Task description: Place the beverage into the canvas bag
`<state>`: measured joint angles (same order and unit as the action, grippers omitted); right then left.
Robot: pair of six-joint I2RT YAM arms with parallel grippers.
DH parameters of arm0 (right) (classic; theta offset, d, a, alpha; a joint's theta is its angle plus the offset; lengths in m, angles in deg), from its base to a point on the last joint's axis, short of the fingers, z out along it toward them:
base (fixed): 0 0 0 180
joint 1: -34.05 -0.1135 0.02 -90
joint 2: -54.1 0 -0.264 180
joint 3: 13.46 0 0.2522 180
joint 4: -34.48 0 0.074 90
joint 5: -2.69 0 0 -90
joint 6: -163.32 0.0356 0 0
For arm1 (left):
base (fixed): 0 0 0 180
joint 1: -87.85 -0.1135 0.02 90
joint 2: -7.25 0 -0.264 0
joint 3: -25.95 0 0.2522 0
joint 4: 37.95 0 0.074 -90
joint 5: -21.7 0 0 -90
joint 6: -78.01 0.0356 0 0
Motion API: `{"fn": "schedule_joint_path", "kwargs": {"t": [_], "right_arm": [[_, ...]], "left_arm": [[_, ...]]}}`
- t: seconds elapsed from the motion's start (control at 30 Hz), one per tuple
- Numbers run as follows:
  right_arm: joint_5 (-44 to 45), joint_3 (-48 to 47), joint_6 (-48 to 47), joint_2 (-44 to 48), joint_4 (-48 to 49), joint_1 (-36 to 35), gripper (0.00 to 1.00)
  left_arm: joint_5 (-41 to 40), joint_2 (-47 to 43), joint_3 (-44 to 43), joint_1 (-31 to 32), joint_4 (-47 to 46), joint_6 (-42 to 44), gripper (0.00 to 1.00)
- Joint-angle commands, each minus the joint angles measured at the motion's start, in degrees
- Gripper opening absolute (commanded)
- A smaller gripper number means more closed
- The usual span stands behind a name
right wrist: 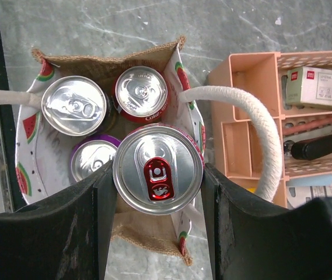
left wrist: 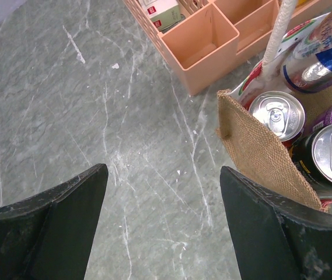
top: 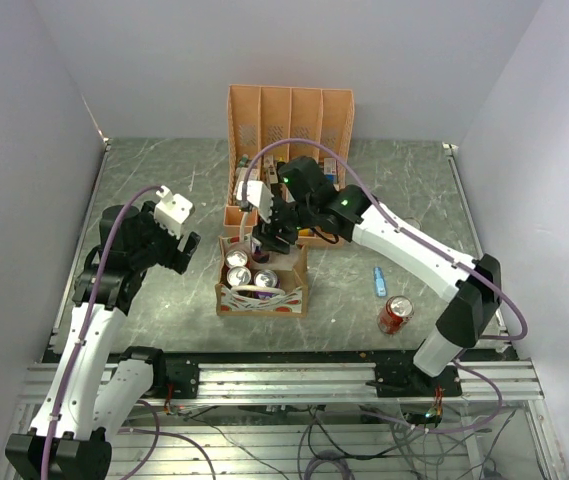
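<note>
The canvas bag [top: 264, 298], tan with a watermelon print and white handles, stands in the middle of the table. In the right wrist view it [right wrist: 104, 65] holds three cans: a silver-topped one [right wrist: 74, 105], a red one [right wrist: 141, 92] and a purple one [right wrist: 93, 160]. My right gripper [right wrist: 157, 169] is shut on a beverage can with a red tab [right wrist: 157, 189], held upright over the bag's open corner. In the top view it [top: 269, 240] is at the bag's far edge. My left gripper [left wrist: 163, 169] is open and empty over bare table, just left of the bag [left wrist: 259, 151].
A peach plastic organiser [top: 289, 120] stands right behind the bag, and its low compartments [right wrist: 241, 140] touch the bag's handle side. A red can [top: 396, 314] and a small blue object [top: 379, 280] sit on the table to the right.
</note>
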<state>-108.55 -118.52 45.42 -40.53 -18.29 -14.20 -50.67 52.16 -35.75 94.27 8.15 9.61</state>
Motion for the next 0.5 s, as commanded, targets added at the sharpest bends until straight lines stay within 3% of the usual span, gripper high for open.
{"fn": "schedule_joint_path", "kwargs": {"t": [0.0,0.47], "right_arm": [[1.92,-0.74,1.18,-0.58,4.98,-0.12,0.00],[-0.41,2.50,2.97,-2.97,5.83,-0.11,0.00]], "left_arm": [[1.28,-1.02,0.17,-0.61,-1.94,-0.16,0.89],[1.43,-1.96,1.51,-0.58,-3.01,-0.63,0.89]]}}
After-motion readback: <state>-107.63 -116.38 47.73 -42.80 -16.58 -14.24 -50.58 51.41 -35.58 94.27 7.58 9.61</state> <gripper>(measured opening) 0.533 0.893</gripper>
